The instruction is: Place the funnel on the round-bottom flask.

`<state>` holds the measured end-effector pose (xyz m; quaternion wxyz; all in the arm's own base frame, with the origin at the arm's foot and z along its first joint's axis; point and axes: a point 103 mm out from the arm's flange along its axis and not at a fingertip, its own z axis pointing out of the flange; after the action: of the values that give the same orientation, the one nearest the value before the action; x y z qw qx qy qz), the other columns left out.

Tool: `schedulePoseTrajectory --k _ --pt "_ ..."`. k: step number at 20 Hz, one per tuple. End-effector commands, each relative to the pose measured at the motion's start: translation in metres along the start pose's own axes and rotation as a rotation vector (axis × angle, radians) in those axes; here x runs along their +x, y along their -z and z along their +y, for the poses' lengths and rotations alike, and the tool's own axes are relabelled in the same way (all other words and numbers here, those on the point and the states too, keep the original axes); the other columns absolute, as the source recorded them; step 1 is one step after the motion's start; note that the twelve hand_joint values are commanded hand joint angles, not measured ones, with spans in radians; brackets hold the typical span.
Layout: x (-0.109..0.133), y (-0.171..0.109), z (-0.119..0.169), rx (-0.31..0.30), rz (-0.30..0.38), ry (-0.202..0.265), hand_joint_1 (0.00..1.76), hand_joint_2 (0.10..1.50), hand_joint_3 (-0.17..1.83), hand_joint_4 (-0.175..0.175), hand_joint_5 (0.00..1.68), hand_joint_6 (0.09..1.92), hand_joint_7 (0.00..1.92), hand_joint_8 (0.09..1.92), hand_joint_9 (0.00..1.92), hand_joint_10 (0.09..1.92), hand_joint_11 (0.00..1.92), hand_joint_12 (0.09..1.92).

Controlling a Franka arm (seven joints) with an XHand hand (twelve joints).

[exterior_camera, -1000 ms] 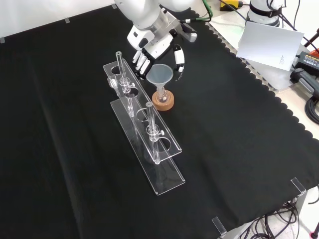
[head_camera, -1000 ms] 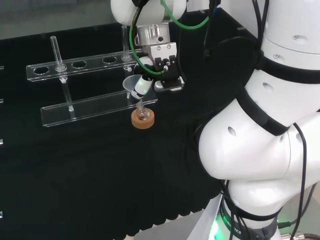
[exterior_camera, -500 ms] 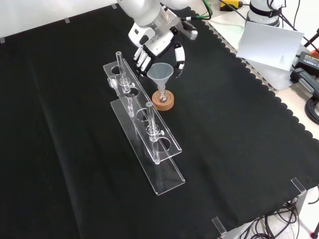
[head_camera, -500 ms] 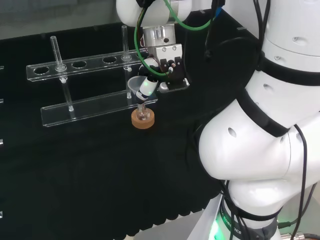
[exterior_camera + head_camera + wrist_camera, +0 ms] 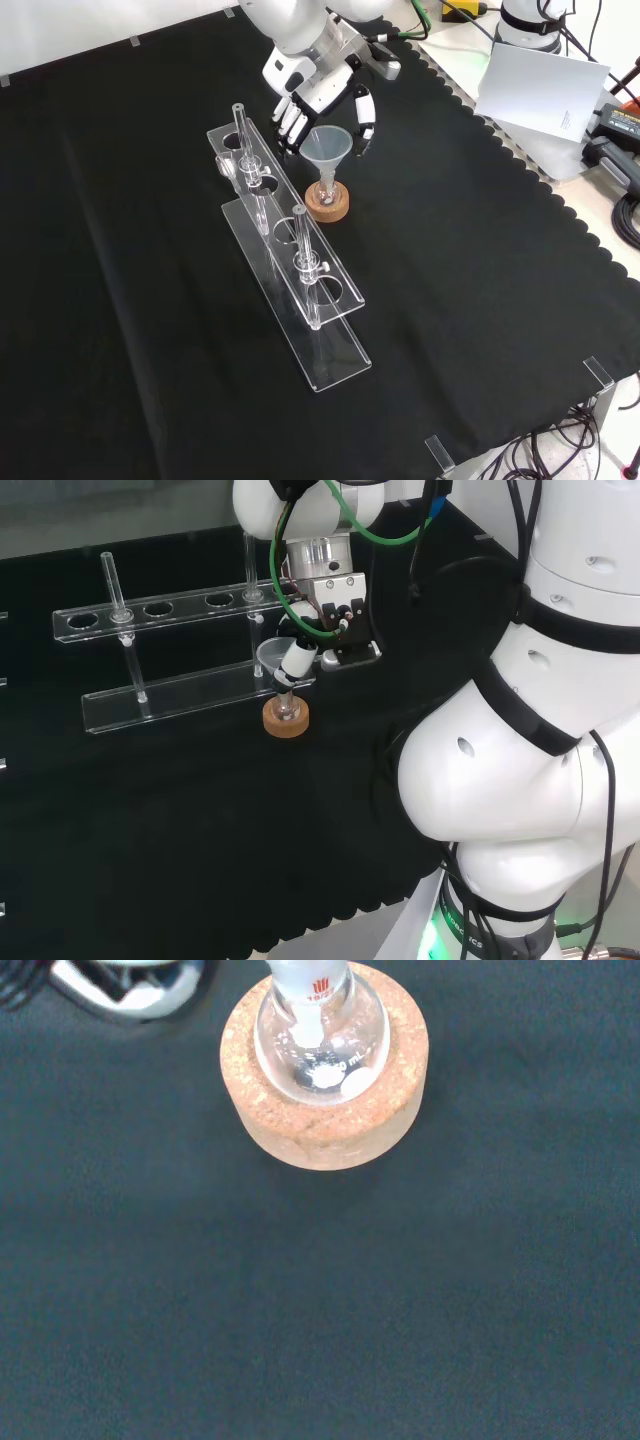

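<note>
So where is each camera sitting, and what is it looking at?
Head view: behind and above the arm's base, looking over the big white links at the hand, funnel and cork ring.
Front view: in front, looking down on the black cloth; the hand comes in from the top.
Wrist view: at the wrist, looking down at the round-bottom flask on its cork ring.
All three share the cork ring.

Black-clothed bench (image 5: 480, 300); cork stand (image 5: 327, 207) directly below the hand (image 5: 320, 95), clear tube rack (image 5: 290, 265) just beside it.
</note>
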<state>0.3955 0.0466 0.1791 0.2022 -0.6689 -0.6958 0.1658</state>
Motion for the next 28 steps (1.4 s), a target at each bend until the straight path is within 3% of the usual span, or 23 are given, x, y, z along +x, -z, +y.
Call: schedulePoseTrajectory --k 1,4,10,11,15,20,24,28 --pt "0.0 -0.001 -0.001 0.008 0.003 0.005 0.74 0.62 0.53 -0.051 0.14 0.13 0.01 0.39 0.13 0.77 0.04 1.47" --pt "-0.002 -0.001 -0.002 -0.005 0.011 0.018 0.68 0.61 0.46 -0.043 0.03 0.09 0.0 0.09 0.02 0.71 0.0 1.43" --pt "-0.006 0.0 -0.012 -0.109 0.041 0.121 0.51 0.6 0.24 -0.039 0.0 0.09 0.0 0.09 0.0 0.61 0.0 1.4" --pt "-0.008 0.004 -0.017 -0.162 0.047 0.147 0.48 0.6 0.22 -0.039 0.0 0.09 0.0 0.09 0.0 0.63 0.0 1.4" --pt "-0.021 0.018 -0.027 -0.246 0.07 0.208 0.44 0.63 0.13 -0.051 0.07 0.09 0.1 0.09 0.05 0.78 0.0 1.44" --pt "-0.046 0.027 -0.038 -0.309 0.078 0.196 0.45 0.68 0.05 -0.059 0.15 0.09 0.01 0.57 0.14 0.8 0.0 1.48" --pt "-0.062 0.034 -0.044 -0.328 0.074 0.181 0.48 0.71 0.05 -0.061 0.19 0.09 0.01 0.69 0.19 0.79 0.0 1.5" --pt "-0.08 0.047 -0.05 -0.315 0.027 0.161 0.54 0.73 0.06 -0.06 0.23 0.09 0.03 0.71 0.23 0.79 0.01 1.51"
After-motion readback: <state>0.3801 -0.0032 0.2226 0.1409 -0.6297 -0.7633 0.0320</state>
